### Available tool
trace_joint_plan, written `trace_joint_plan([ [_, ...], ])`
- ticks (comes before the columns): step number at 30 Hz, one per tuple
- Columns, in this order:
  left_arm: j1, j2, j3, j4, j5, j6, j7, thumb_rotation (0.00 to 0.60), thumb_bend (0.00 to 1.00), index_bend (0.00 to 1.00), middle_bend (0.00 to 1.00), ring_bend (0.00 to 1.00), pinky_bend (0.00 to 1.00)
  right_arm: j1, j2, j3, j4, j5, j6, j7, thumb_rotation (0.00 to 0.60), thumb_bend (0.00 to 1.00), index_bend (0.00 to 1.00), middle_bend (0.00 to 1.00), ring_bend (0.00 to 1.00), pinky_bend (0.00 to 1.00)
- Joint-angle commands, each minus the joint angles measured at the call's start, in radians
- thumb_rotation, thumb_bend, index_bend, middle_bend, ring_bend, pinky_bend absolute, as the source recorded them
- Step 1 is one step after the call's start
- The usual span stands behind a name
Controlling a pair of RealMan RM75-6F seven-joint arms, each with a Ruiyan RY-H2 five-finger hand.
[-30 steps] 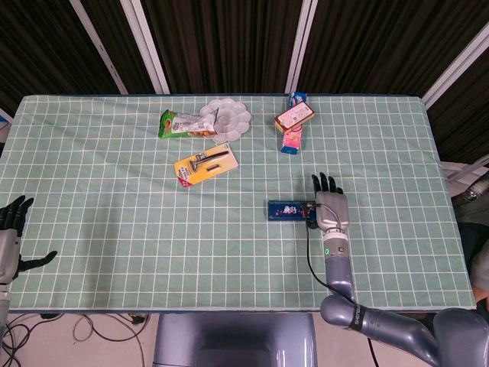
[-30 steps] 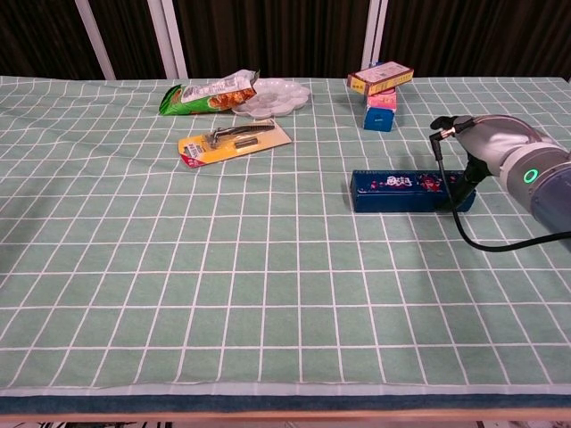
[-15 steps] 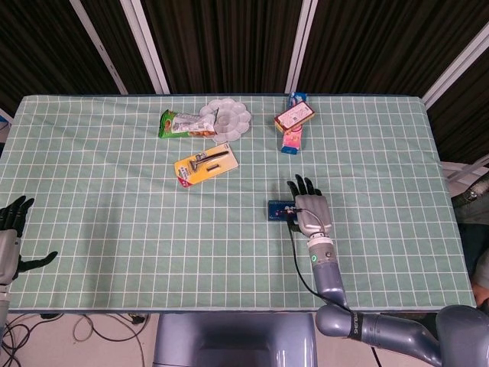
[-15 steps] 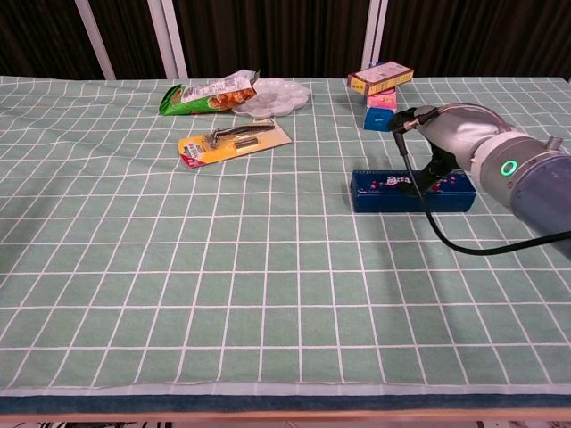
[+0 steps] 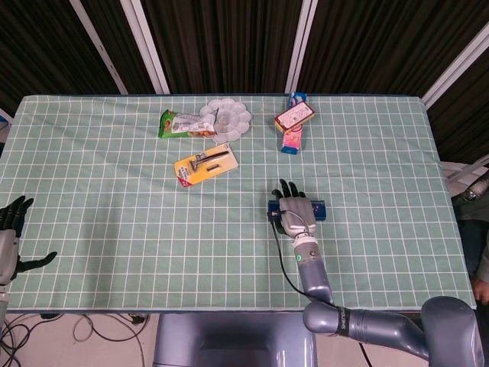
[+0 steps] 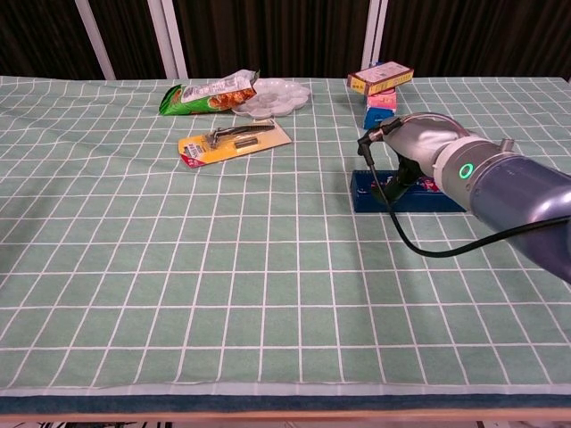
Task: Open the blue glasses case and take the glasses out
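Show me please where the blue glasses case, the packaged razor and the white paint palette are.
blue glasses case (image 6: 419, 200), chest view, near side wall right of the cable.
packaged razor (image 5: 206, 164), head view, middle of the yellow card.
white paint palette (image 5: 229, 118), head view, its centre.

head view: high above, looking steeply down, whole table (image 5: 92, 229) framed. chest view: low at the near edge, facing across, closer. both share the tabletop and right hand (image 5: 295, 215).

Blue glasses case (image 5: 318, 209) (image 6: 375, 191): long, closed, flat on green grid cloth, partly hidden
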Motion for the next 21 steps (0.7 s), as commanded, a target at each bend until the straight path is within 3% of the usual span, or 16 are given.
trace_joint_plan([
  [1, 0.0, 0.001, 0.0, 0.0, 0.0, -0.001, 0.0, 0.6, 0.02, 0.0, 0.0, 0.0, 0.0, 0.005, -0.004, -0.001, 0.004, 0.005, 0.0, -0.001, 0.6, 0.5, 0.22, 0.0, 0.0, 0.23],
  [8, 0.0, 0.004, 0.001, -0.004, -0.003, -0.004, -0.003, 0.6, 0.02, 0.0, 0.0, 0.0, 0.0, 0.023, -0.012, -0.004, 0.017, 0.025, -0.004, -0.011, 0.6, 0.57, 0.22, 0.0, 0.0, 0.23],
  [21, -0.002, 0.009, 0.004, -0.007, -0.003, -0.01, -0.005, 0.6, 0.02, 0.0, 0.0, 0.0, 0.0, 0.057, 0.003, -0.002, -0.017, 0.109, 0.009, -0.09, 0.6, 0.58, 0.22, 0.0, 0.0, 0.21],
])
